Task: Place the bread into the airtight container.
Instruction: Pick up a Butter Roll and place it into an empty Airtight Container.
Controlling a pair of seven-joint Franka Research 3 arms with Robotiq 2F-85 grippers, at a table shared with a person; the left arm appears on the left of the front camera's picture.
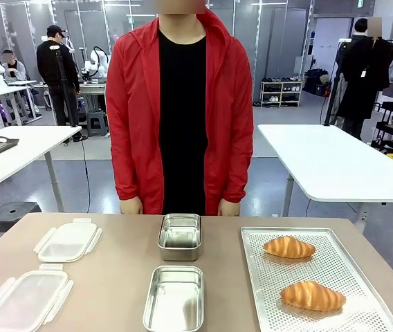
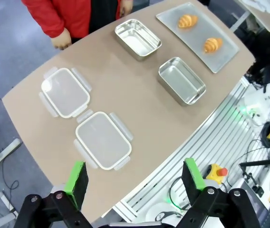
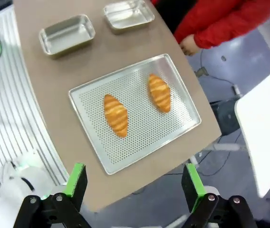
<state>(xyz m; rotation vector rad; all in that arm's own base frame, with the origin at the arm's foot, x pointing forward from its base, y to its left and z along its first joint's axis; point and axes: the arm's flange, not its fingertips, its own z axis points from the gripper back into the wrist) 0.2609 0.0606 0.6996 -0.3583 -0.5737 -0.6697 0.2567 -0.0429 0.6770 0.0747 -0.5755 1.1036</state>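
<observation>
On the perforated tray [image 1: 362,277], at the lower right of the front view, the upper croissant [image 1: 289,247] and the lower croissant [image 1: 312,295] are seen lying apart. At lower centre two open steel containers [image 1: 180,236] [image 1: 174,299] are set on the counter [image 1: 113,277], with two clear lids [image 1: 67,241] [image 1: 25,300] laid at lower left. The left claw [image 2: 134,179] is held spread wide, high over the lids. The right claw [image 3: 134,179] is likewise held wide above the tray.

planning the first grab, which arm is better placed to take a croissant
Right: right jaws hang open above the perforated tray holding both croissants; left jaws hang above the plastic lids.
</observation>
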